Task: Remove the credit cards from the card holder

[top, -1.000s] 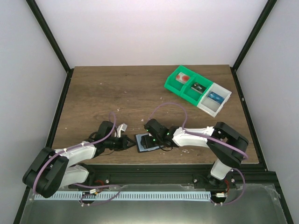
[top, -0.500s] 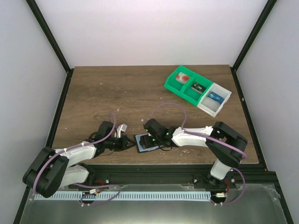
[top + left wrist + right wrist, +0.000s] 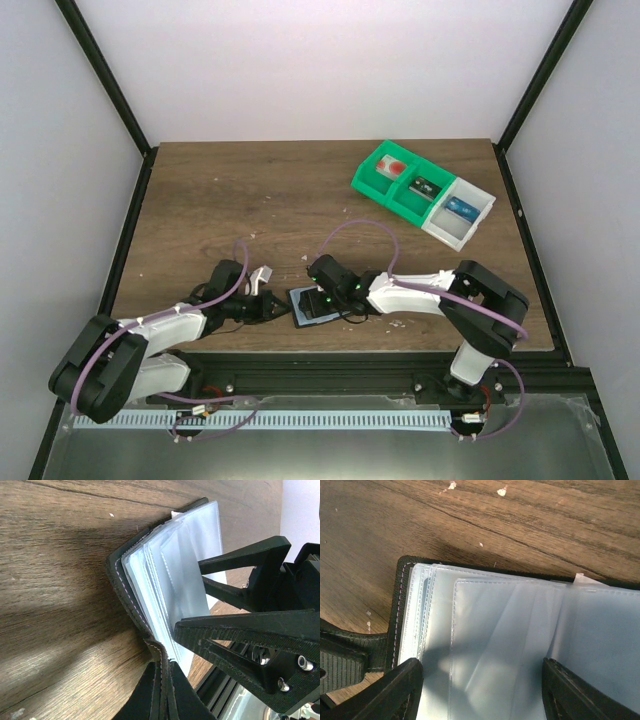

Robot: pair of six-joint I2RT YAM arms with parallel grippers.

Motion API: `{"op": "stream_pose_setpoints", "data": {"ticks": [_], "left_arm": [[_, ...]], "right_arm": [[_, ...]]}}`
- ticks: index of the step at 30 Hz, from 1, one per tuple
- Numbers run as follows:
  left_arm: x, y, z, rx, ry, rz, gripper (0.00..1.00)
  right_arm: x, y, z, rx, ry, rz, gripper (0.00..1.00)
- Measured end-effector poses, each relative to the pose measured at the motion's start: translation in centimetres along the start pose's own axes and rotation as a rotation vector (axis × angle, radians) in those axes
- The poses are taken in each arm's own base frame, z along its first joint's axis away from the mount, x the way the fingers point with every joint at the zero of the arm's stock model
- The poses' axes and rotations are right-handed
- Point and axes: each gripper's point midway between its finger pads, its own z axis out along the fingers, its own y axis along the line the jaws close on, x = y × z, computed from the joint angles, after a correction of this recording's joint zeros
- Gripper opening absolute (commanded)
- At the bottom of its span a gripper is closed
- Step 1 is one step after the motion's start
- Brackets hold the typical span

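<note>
Right, here's where we are: the card holder point(image 3: 312, 306) lies open on the table point(image 3: 250, 190), close to the near edge, right between the two arms. The left gripper point(image 3: 162, 666) is clamped tight on the little black tab point(image 3: 161, 652) at the holder's short edge. The right gripper point(image 3: 481, 670) is spread wide, one finger on each side of the clear plastic sleeves point(image 3: 500, 630), poised over them and gripping nothing.

So the opening is done – cover flat, sleeves fanned out and facing up. The pages I can see from the right wrist look clear and empty, pale blue-grey all the way through. One small white corner point(image 3: 581, 577) pokes out past the top edge of the sleeves; it may be a card tucked behind, though from here I honestly can't say.

Over at the far right, the green tray point(image 3: 365, 185) and the white tray point(image 3: 440, 230) each have something small in their compartments – red, dark, blue. These could be cards already pulled, but they're too small in the overhead view to call.

My read: well into the job, not finished. What's left seems to be checking the remaining pages and drawing out whatever hides behind that top sleeve.
</note>
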Motion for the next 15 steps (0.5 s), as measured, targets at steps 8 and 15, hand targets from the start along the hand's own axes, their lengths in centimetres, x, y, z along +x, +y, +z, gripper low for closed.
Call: {"op": "stream_pose_setpoints", "data": {"ticks": [8,15], "left_arm": [[0.1,0.2,0.0,-0.006,0.006,-0.001,0.00],[0.2,0.2,0.0,-0.006,0.008,-0.002,0.00]], "right_arm": [[-0.2,-0.6,0.1,0.039,-0.019,-0.012,0.60],[-0.7,-2.5,-0.5,0.157,-0.041,-0.014,0.58]]}}
